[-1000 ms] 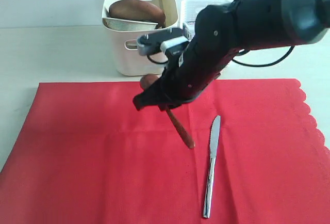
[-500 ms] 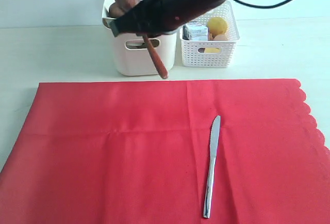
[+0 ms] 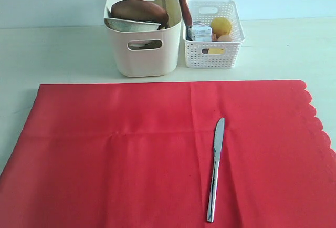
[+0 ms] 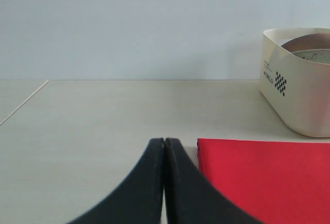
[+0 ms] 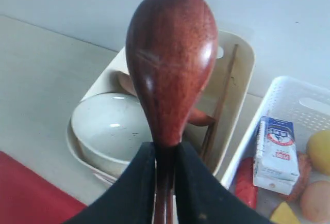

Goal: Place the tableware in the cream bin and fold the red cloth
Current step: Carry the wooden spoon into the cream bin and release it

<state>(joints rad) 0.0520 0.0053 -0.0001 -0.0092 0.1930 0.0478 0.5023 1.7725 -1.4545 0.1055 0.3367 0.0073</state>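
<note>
My right gripper (image 5: 165,149) is shut on the dark wooden spoon (image 5: 171,53) and holds it above the cream bin (image 3: 142,54). In the exterior view only the spoon's handle (image 3: 183,4) shows, hanging over the bin's right rim. The bin holds the brown plate (image 3: 139,10), the pale bowl (image 5: 111,126) and the chopsticks (image 5: 221,100). The silver knife (image 3: 215,167) lies on the spread red cloth (image 3: 131,149), right of centre. My left gripper (image 4: 164,141) is shut and empty, well above the table beside a corner of the cloth (image 4: 263,177).
A white lattice basket (image 3: 212,54) stands right against the bin, with a milk carton (image 3: 199,31), a lemon (image 3: 221,26) and other food pieces. The cloth's scalloped edge (image 3: 320,128) runs along the right side. Bare table (image 3: 58,54) lies left of the bin.
The right arm has lifted the spoon from low over the cloth, up and back to above the bin. The arm has left the exterior view at the top.
</note>
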